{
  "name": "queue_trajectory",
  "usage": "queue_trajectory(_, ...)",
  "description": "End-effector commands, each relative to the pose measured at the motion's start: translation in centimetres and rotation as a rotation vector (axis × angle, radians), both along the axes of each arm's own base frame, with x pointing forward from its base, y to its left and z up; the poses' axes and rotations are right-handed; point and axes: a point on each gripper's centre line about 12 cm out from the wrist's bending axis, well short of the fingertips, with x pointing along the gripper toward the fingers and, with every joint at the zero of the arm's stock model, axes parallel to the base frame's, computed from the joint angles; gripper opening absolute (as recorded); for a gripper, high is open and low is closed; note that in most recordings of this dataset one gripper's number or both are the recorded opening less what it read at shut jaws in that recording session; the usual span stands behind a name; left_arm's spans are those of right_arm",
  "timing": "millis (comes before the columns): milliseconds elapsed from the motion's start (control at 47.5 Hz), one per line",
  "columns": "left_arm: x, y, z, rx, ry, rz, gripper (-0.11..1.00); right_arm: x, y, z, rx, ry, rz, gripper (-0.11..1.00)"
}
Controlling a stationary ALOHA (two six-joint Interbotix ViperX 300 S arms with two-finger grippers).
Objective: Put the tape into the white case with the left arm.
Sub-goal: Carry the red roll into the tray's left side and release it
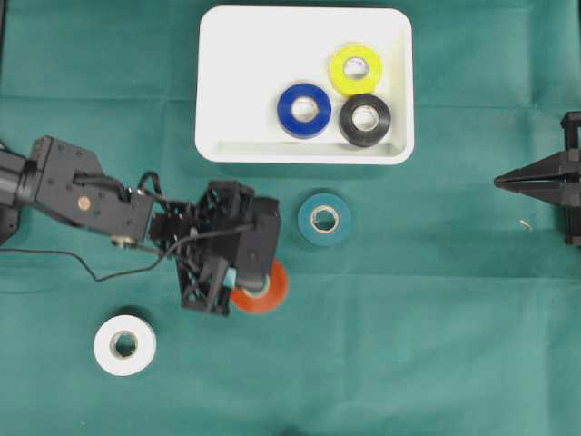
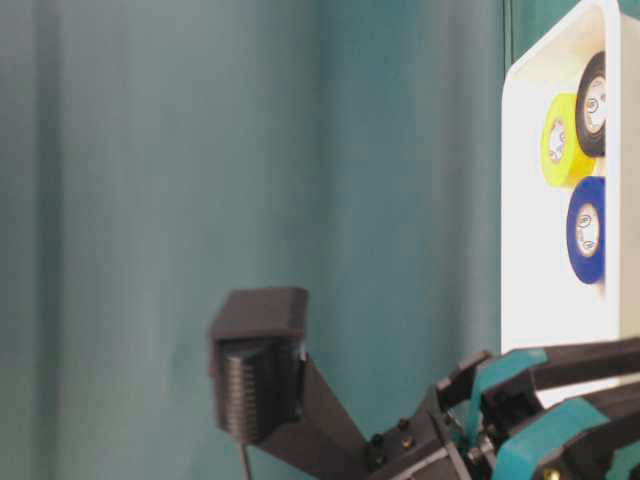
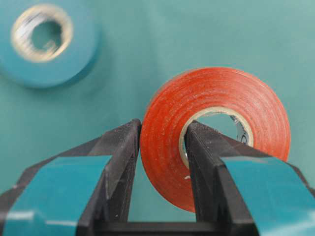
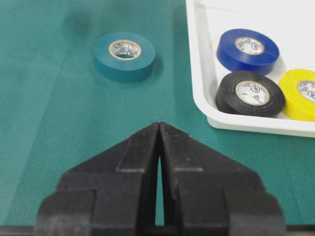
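Work surface is a green cloth (image 1: 436, 327) with a fine woven texture, laid flat, a few faint creases; it fills the overhead and wrist views, and the table-level view shows a green backdrop hanging in folds behind it. The white case (image 1: 227, 82), a shallow smooth plastic tray with rounded corners and a raised rim, sits at the top middle of the overhead view. Inside it lie three rolls flat on their sides: yellow roll (image 1: 356, 69), black roll (image 1: 365, 119) touching it just below, and blue roll (image 1: 304, 110) beside the black one. All are glossy vinyl rings on pale printed cardboard cores. Outside the case, a teal roll (image 1: 324, 219) lies flat on the cloth just below the case's lower rim, and a white roll (image 1: 124, 344) lies well apart at lower left. The red tape roll (image 3: 216, 132) is outside the case, below and left of the teal roll; its wound layers show as fine concentric ridges. The left gripper (image 3: 162, 147), black with teal bands on its fingers, pinches this roll through its wall: one finger against the outer face, the other inside the core. Whether the roll rests on the cloth or is lifted cannot be told. The right gripper (image 4: 159, 129), plain matte black and pointed, sits at the right edge of the cloth, fingers pressed together, holding nothing.
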Motion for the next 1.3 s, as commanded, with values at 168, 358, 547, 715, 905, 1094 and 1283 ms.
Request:
queue_trajectory(168,-1.8,4.0,1.7,0.005,-0.038,0.090,0.28,0.2,0.0,0.4,0.001,-0.014,-0.002,-0.09)
queue_trajectory(358,-2.8,7.3,2.2,0.009,-0.055,0.179,0.28,0.2,0.0,0.4,0.001,-0.014,-0.002,-0.09)
queue_trajectory(547,-3.2,10.7,2.4,0.039,-0.084,0.245,0.28,0.2,0.0,0.4,0.001,-0.014,-0.002,-0.09)
queue_trajectory(715,-3.4,13.4,2.5,0.079,-0.096,0.284,0.28,0.2,0.0,0.5,0.001,-0.015,-0.002,-0.09)
queue_trajectory(905,-4.0,16.9,2.5,0.116,-0.103,0.350,0.28,0.2,0.0,0.4,0.001,-0.014,-0.002,-0.09)
queue_trajectory(1094,-4.4,19.3,1.9,0.129,-0.111,0.407,0.28,0.2,0.0,0.4,0.001,-0.015,-0.001,-0.09)
queue_trajectory(1283,-4.2,19.6,1.3,0.131,-0.115,0.414,0.28,0.2,0.0,0.4,0.001,-0.015,-0.001,-0.09)
